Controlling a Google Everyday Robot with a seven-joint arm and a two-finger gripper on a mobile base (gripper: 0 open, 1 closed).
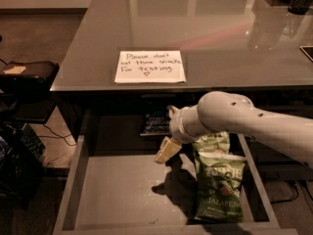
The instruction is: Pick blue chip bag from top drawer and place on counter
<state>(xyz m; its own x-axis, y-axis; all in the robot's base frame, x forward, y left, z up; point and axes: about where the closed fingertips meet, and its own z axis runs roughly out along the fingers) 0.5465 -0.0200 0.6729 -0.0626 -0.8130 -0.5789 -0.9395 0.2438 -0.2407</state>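
We see the gripper (pixel 167 131) low inside the top drawer (pixel 117 192), at its far end under the counter's lip. Its two pale tips stand apart and hold nothing, so we judge it open. The blue chip bag (pixel 155 123) lies just to its left, flat against the drawer's far wall and partly shaded by the overhang. That likely explains why the white arm (pixel 244 124) comes in from the right at a low angle.

Two green jalapeno bags (pixel 220 190) lie along the drawer's right side, the farther one partly under the arm. We think the jaws should keep left to avoid snagging them.

Above, the counter (pixel 220 33) is glossy and reflective, bearing a handwritten note (pixel 150 66) near its front edge, with bare surface around it for the bag. On the floor at left we see dark bags (pixel 29 72).
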